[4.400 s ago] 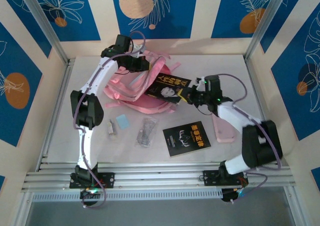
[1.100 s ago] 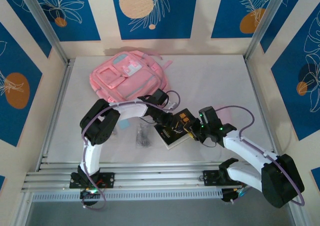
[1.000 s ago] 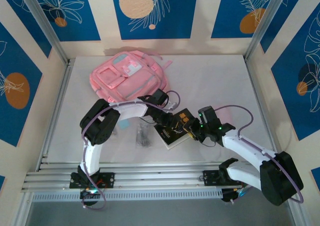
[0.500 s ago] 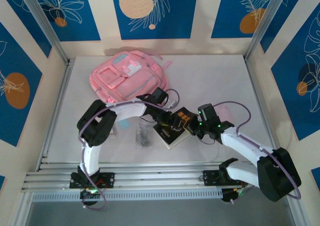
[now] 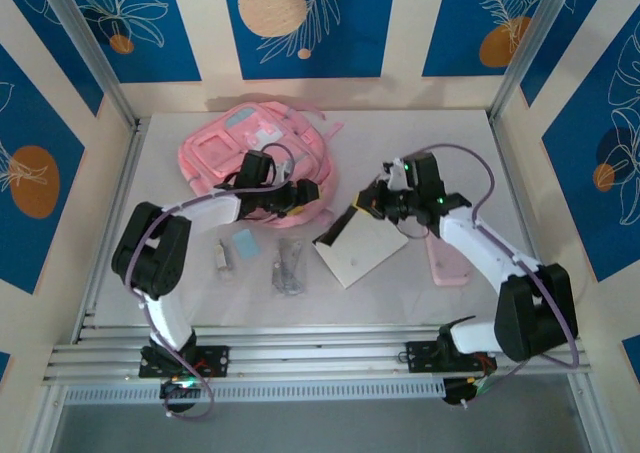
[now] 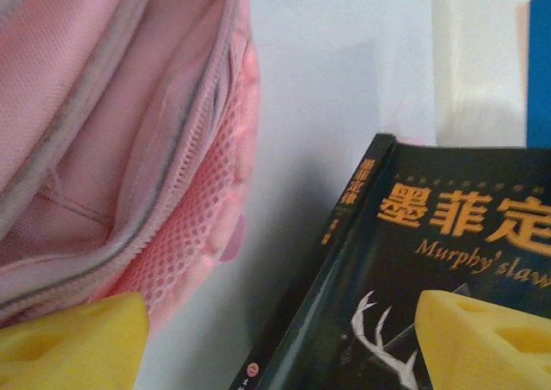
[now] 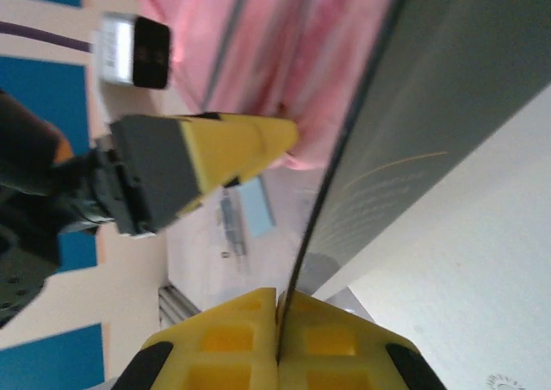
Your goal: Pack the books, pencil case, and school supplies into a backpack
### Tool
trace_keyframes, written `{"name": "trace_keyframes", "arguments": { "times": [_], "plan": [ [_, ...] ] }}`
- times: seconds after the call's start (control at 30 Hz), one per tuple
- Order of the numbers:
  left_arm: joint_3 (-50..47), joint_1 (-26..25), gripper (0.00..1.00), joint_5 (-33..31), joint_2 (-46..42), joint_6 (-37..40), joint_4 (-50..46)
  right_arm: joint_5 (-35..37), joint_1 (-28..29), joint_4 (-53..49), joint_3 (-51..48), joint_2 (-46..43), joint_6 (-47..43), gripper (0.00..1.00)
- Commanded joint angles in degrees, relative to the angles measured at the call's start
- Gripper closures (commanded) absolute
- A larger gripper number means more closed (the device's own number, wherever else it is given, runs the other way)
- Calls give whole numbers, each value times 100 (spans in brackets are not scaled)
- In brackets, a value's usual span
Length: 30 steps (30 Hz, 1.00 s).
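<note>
Top external view. The step in hand looks like loading the emblem book. The right claw (image 5: 372, 205) is pinching the far edge of the emblem book (image 5: 358, 251), a thin black-covered paperback. The book is lying open on the white desk (image 5: 420, 143), front cover lifted off a pale page, just beside the mouth of the large pink fabric backpack (image 5: 235, 148). The left claw (image 5: 303, 195) is sitting at that mouth. The small flat pale-pink pencil case (image 5: 447, 268) is lying right of the book. The light-blue square (image 5: 245, 243), tiny white oblong piece (image 5: 222, 259) and clear plastic packet (image 5: 290, 270) are waiting on the near-left desk, unpacked.

Left wrist view. The yellow fingers (image 6: 69, 343) are standing wide apart, gripping nothing. The backpack (image 6: 103, 149) is gaping at left. The emblem book (image 6: 430, 261) is showing gold lettering at right.

Right wrist view. The right claw (image 7: 277, 321) is clamping narrow on the emblem book (image 7: 430, 149).

Next move, as judged: the left claw catches the rim to spread the opening, then the book slides in edge-first.

Half a second earlier both claws were crowding the book, which lay cover-up at mid-desk. The book now has its front cover lifted open, and the left arm has swung to the backpack.
</note>
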Motion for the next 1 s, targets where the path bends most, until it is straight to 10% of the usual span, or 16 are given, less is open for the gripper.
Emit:
{"name": "trace_keyframes", "arguments": {
  "times": [0.0,0.33,0.97],
  "plan": [
    [-220,375,18,-37,-569,-297,447,-832,139,-79,1012,380,-626,100],
    [-850,1074,16,-703,-1409,-418,379,-1390,848,-384,2855,1908,-1009,100],
    [-789,1051,18,-699,-920,189,-495,-613,376,41,1477,3385,-1176,99]
  ]
}}
